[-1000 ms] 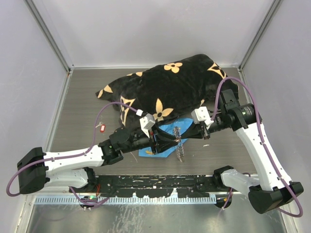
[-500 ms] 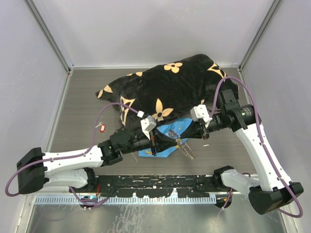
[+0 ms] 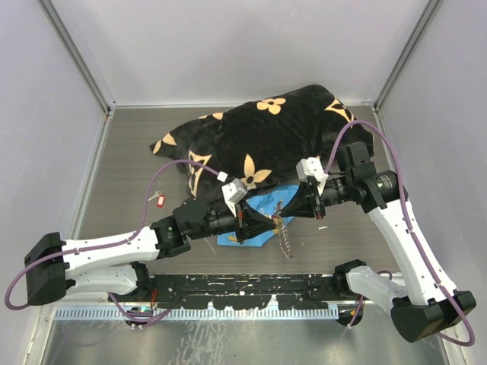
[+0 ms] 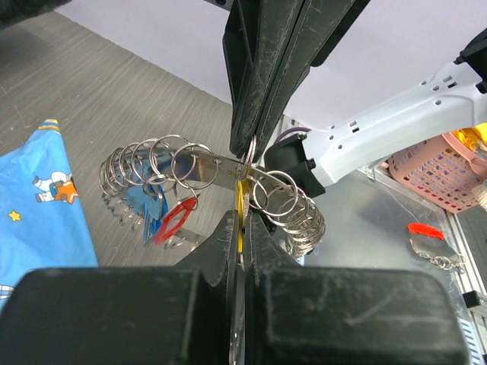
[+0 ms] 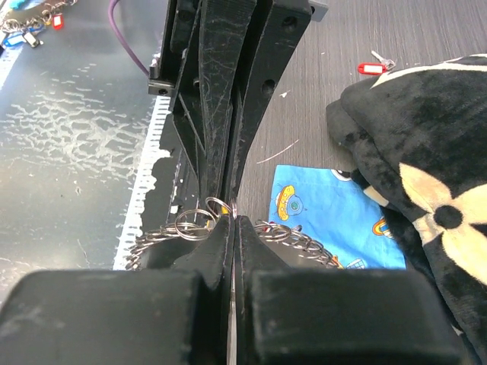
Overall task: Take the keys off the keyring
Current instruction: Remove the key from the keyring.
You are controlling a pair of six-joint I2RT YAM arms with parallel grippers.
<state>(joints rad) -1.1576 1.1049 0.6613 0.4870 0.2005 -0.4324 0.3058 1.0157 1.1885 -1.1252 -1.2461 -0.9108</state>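
right jaws clamped on the keyring [image 4: 209, 169] held up over the cloth [image 4: 38, 213], left jaws clamped on what looks like the yellow key [image 4: 242, 199]; ring's light, floppy, slick, so you pull by the plastic head.

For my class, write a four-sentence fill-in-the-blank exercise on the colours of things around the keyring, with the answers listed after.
1. The cartoon-printed cloth beside the blanket is ____.
2. While the right gripper holds the keyring, the left gripper has its jaws shut on a pinched key coloured ____.
3. The loose key lying alone on the table has a ____ tag.
4. The flower-patterned blanket is mainly ____.
Answers: blue; yellow; red; black.
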